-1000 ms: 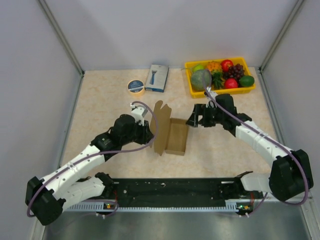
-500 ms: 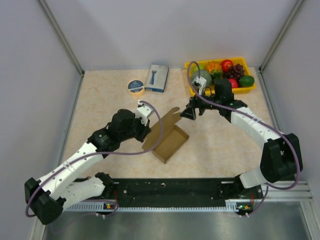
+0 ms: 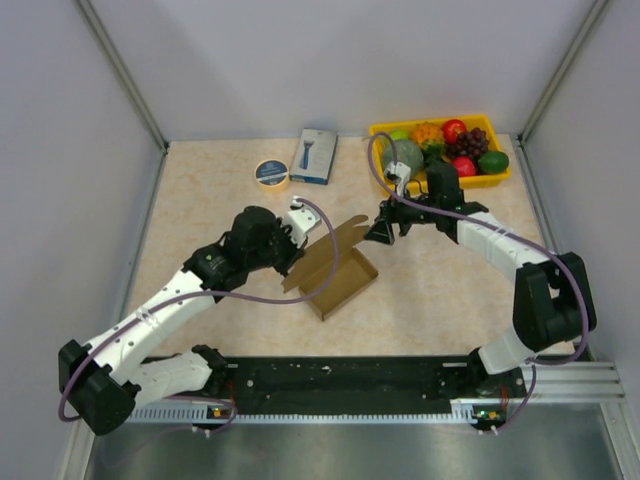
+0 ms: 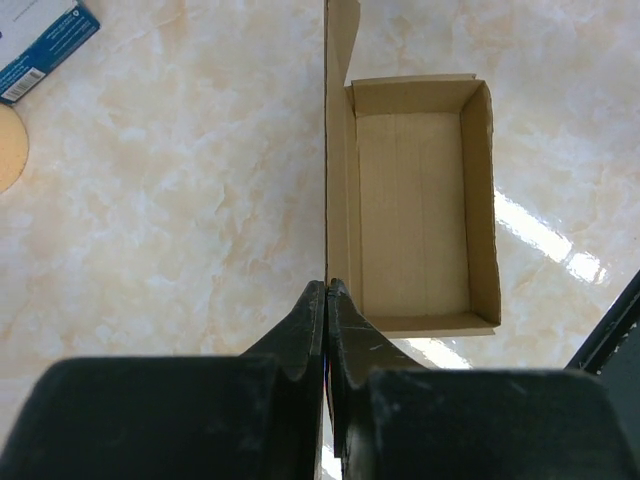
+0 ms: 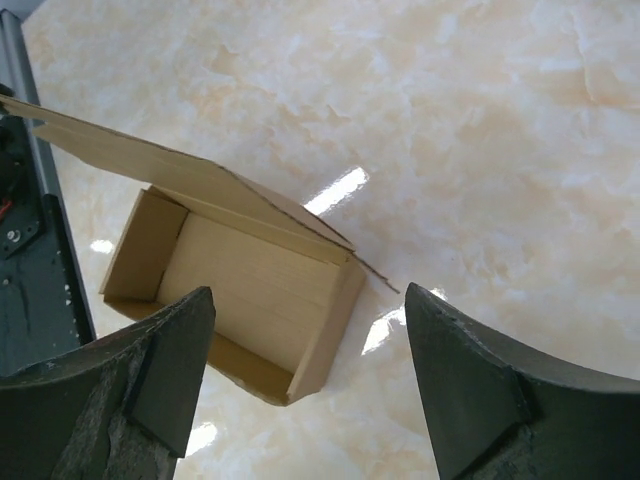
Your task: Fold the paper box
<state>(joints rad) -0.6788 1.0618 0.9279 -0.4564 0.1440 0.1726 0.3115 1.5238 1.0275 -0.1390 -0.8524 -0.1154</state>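
The brown paper box [image 3: 345,278] lies diagonally on the table as an open tray, with its lid flap [image 3: 322,245] standing up on the left side. My left gripper [image 3: 301,254] is shut on that flap. In the left wrist view the fingers [image 4: 327,292] pinch the flap edge-on, with the tray [image 4: 420,215] to the right. My right gripper [image 3: 381,233] is open and empty, just beyond the box's far right corner. In the right wrist view its gripper [image 5: 308,295] hangs over the corner of the tray [image 5: 240,285].
A yellow tray [image 3: 383,176] of fruit stands at the back right. A blue-and-white printed box [image 3: 316,155] and a tape roll [image 3: 271,173] lie at the back centre; both also show in the left wrist view, the box [image 4: 40,45] and the roll [image 4: 8,150].
The box has turned from square-on to diagonal and its flap still stands up beside the tray. My left gripper has moved slightly back with the flap; my right gripper has shifted slightly left and back.
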